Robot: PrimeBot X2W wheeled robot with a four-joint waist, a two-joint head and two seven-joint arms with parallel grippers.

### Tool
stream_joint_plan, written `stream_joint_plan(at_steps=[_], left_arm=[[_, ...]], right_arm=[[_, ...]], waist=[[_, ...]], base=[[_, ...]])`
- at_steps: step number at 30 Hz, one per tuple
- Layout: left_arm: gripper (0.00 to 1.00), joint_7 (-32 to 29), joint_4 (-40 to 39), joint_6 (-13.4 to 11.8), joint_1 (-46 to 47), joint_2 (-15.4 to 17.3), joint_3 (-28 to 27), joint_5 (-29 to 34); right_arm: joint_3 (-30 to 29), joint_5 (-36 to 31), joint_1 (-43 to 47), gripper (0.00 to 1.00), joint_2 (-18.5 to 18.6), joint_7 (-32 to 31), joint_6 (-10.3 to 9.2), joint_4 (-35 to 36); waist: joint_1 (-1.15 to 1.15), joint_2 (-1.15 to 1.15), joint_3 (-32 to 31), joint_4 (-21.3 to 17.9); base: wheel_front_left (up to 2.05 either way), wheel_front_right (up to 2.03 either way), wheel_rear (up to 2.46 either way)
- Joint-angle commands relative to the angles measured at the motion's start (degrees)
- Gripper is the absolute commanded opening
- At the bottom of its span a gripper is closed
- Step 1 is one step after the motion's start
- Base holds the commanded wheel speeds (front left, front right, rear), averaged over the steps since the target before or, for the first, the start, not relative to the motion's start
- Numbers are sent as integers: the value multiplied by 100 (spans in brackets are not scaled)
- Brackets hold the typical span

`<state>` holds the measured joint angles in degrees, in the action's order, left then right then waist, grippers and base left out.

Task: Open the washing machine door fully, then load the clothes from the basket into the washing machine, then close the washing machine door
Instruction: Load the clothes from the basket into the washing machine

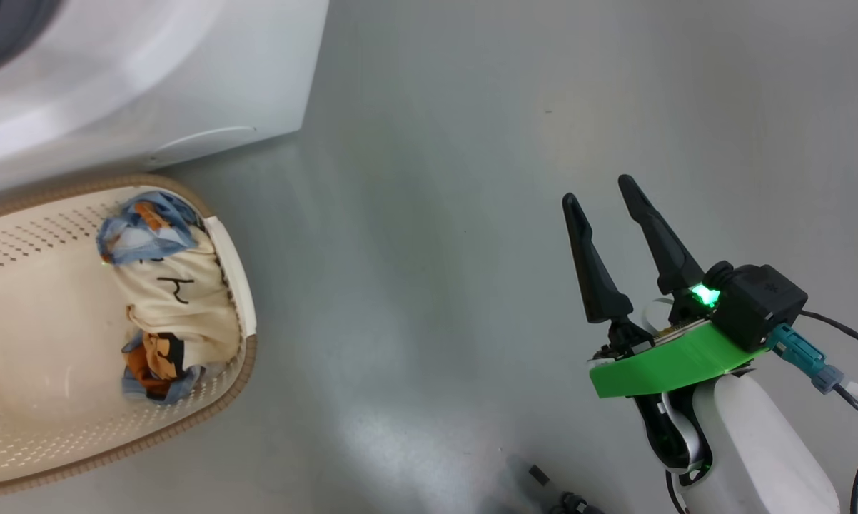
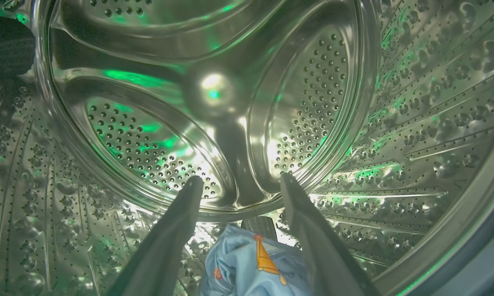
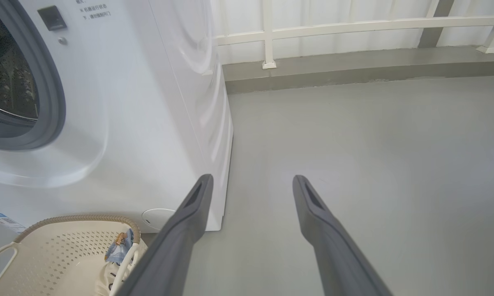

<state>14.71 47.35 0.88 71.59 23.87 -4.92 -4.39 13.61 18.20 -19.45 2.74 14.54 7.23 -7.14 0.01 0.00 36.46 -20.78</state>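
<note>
Deep within the drum point(image 2: 415, 123), the left claw point(image 2: 241, 177) gapes above the blue garment point(image 2: 247, 267); the right claw point(image 1: 599, 190) hangs apart; the cream bundle point(image 1: 179, 300) lies against the basket point(image 1: 43, 442)'s edge.

Washing machine point(image 3: 148, 102): white shell, grey-blue gasket point(image 3: 54, 90), small blue label point(image 3: 0, 220) low on the front.
Drum point(image 2: 415, 123): bright steel, dotted all over with rows of holes, green glints.
Light blue garment point(image 2: 238, 267): orange triangle print, small red-orange spot.
Basket point(image 1: 15, 428): cream, rows of fine perforations, brown woven-look rim point(image 1: 249, 364), white handle point(image 3: 0, 255).
Cream bundle point(image 1: 179, 300): black marks, blue and orange-brown patches.
Floor point(image 1: 436, 214): plain grey.
Right gripper point(image 1: 599, 190): black fingers point(image 1: 593, 271), bright green band point(image 1: 672, 368) behind them.
</note>
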Motion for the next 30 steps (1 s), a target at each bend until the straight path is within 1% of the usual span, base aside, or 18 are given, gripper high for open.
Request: stream_joint_plan(at_steps=[1,7,11,13,19,22,23,30], left_arm=[[100,29,-192,-28,-170,198,-81,16],[100,29,-340,127,-558,110,-167,-48],[100,29,-485,205,-911,-32,-281,-133],[100,29,-583,270,-1120,-136,-386,-233],[100,29,-1057,402,-1881,-351,-482,-185],[100,29,-1298,426,-2250,-487,-558,-157],[100,29,-1444,439,-2482,-584,-604,-134],[100,29,-1871,478,-3272,-930,-733,-46]], right_arm=[[101,28,2,100,15,46,25,118],[76,-13,28,100,19,46,25,94],[10,-29,69,100,81,46,25,88],[-17,-37,84,100,118,46,25,84],[-135,-62,127,100,225,46,25,87],[-181,-75,152,100,279,46,25,82],[-204,-80,175,100,320,46,25,72],[-288,-77,308,100,494,46,25,9]], waist=[[0,0,-50,31],[0,0,-230,117],[0,0,-384,203],[0,0,-469,249],[0,0,-723,434],[0,0,-841,542],[0,0,-929,613],[0,0,-1305,845]], base=[[0,0,0],[0,0,0],[0,0,0],[0,0,0],[0,0,0],[0,0,0],[0,0,0],[0,0,0]])
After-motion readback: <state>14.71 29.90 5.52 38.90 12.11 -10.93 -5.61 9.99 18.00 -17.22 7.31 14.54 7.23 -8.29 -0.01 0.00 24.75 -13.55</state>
